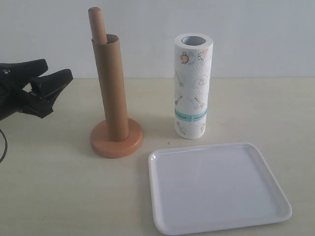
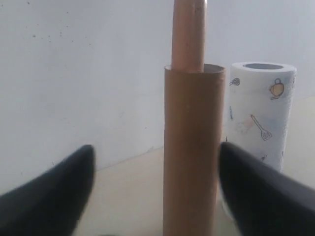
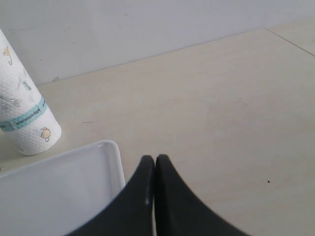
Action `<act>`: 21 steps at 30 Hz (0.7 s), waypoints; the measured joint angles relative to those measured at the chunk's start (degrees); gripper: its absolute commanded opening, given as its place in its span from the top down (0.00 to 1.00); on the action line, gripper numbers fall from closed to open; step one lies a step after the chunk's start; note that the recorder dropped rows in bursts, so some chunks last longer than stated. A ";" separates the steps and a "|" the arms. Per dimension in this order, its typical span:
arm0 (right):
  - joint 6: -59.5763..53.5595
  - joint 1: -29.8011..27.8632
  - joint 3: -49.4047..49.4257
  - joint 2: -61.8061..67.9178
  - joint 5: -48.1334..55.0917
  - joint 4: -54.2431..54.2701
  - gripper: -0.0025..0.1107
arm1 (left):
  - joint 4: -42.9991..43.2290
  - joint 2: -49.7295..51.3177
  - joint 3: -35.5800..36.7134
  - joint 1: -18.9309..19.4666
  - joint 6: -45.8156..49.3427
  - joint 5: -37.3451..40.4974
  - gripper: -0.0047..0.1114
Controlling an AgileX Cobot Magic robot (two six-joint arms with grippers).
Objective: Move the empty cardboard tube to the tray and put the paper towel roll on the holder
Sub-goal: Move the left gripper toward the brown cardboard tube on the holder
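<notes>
Exterior view – left gripper (image 1: 56, 70): at the left edge of the frame, about mid-height; jaws spread wide, holding nothing, mouth turned toward the tube and well apart from it.
Exterior view – empty cardboard tube (image 1: 112, 88): left of centre, upright, sleeved over the dowel of the holder (image 1: 116, 141); the dowel's rounded top pokes out above the tube's rim.
Exterior view – paper towel roll (image 1: 193, 86): standing upright right of centre, near the holder but not touching it.
Exterior view – tray (image 1: 216, 189): lower right, flat on the table (image 1: 49, 187), nothing in it; its far rim lies just in front of the roll.
Exterior view – right gripper: not seen here.
Left wrist view – fingers (image 2: 54, 196): two dark blurred pads, wide apart, with the tube (image 2: 192, 147) off to the right, up against the right-hand pad in this view; the roll (image 2: 261, 108) stands behind.
Right wrist view – right gripper (image 3: 155, 160): tips pressed together, empty, held up off the tray's right side, with the roll (image 3: 24, 118) beyond.
Step in hand: the first one, as I judge it, lining up to grasp the tube; nothing has been moved yet.
Next move calls for: bringing the left fingers around the tube's mid-body, closing gently so the cardboard is not crushed, then lifting straight up until it clears the dowel top before swinging to the tray.
</notes>
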 measured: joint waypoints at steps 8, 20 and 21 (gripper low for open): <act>0.00 0.00 0.00 0.00 0.00 0.00 0.98 | 4.21 0.00 -2.25 -0.15 -2.75 0.74 0.01; 0.00 0.00 0.00 0.00 0.00 0.00 0.98 | 2.29 7.68 -8.93 -4.25 -3.16 1.19 0.01; 0.00 0.00 0.00 0.00 0.00 0.00 0.98 | 2.16 8.24 -9.50 -4.25 -3.16 1.19 0.01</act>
